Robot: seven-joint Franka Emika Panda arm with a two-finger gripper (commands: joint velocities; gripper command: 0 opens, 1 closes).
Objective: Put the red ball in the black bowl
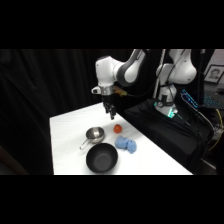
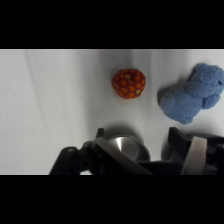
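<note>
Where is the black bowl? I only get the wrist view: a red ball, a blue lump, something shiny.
Observer: The black bowl sits near the front edge of the table, and it looks empty.
Operator: And the shiny thing?
Observer: That is a silver cup with a handle, just beyond the bowl.
Operator: Is the claw on the ball?
Observer: No, the gripper hangs above the table, short of the red ball.

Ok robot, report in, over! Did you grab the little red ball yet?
End effector above the table, holding nothing. Small red-orange ball not grabbed, on the white table. Wide matte black bowl empty. Lumpy light-blue object beside the ball.
</note>
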